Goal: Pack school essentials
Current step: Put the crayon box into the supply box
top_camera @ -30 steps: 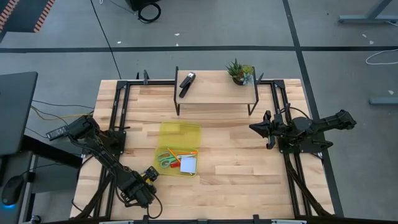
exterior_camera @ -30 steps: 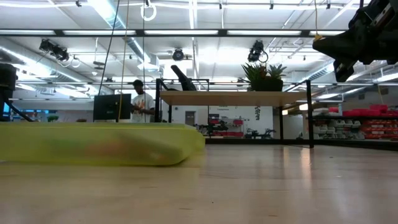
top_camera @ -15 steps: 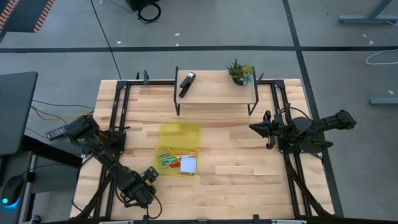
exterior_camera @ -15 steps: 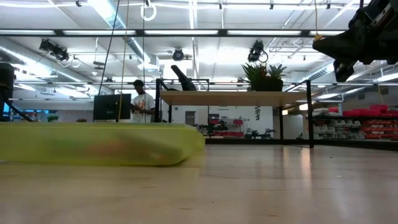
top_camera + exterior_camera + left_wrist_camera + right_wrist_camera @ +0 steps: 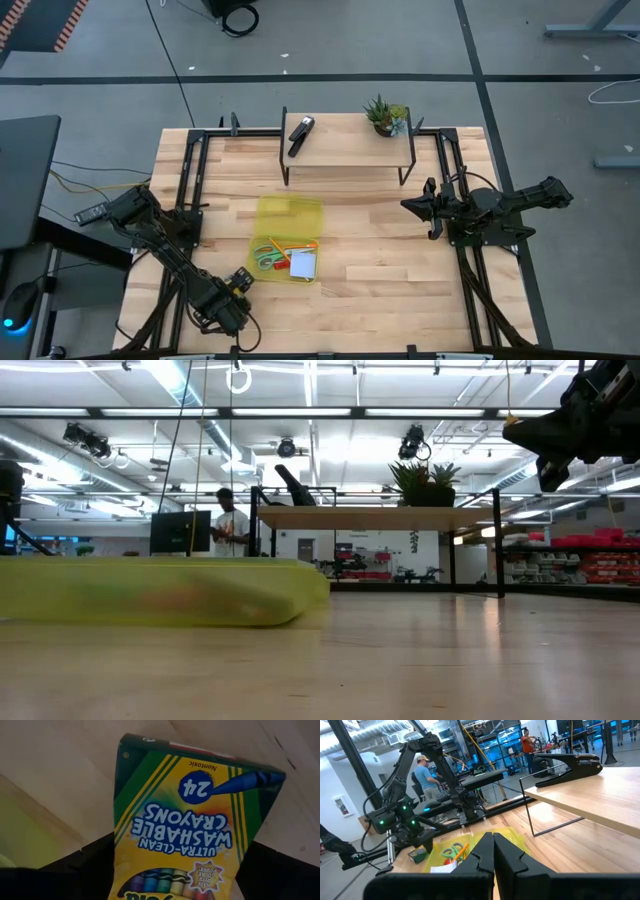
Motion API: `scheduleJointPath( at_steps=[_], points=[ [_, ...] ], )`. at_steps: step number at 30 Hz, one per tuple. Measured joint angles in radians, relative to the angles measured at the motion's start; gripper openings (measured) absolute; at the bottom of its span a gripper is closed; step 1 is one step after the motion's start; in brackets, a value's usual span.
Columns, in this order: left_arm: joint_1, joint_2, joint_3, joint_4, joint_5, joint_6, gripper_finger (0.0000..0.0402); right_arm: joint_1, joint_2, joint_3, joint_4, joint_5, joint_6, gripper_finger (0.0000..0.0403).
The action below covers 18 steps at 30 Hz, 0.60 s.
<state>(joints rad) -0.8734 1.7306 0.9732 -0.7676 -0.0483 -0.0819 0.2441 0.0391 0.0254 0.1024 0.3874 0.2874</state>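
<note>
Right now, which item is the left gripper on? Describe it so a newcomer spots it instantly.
Start at the translucent yellow pouch in the middle of the table. Go toward the table's front-left corner, where the left gripper sits beside the pouch. Between its fingers is the crayon box: yellow and green, marked 24, the only boxed item there.

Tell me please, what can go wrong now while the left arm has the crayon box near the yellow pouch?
1. The left claw seems to hold the crayon box at one end only, with most of it sticking out, so it might tilt or slip.
2. The yellow pouch already contains scissors, a pen and a notepad; the box may push them out.
</note>
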Motion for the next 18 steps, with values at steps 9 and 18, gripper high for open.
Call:
scheduleJointPath(
  at_steps=[9, 18],
  points=[
    [0.000, 0.000, 0.002, -0.016, 0.001, -0.015, 0.0339, 0.000, 0.000, 0.000, 0.000, 0.000, 0.000, 0.0008],
    [0.001, -0.003, 0.002, -0.063, 0.005, -0.014, 0.0339, 0.000, 0.000, 0.000, 0.000, 0.000, 0.000, 0.0008]
  ],
)
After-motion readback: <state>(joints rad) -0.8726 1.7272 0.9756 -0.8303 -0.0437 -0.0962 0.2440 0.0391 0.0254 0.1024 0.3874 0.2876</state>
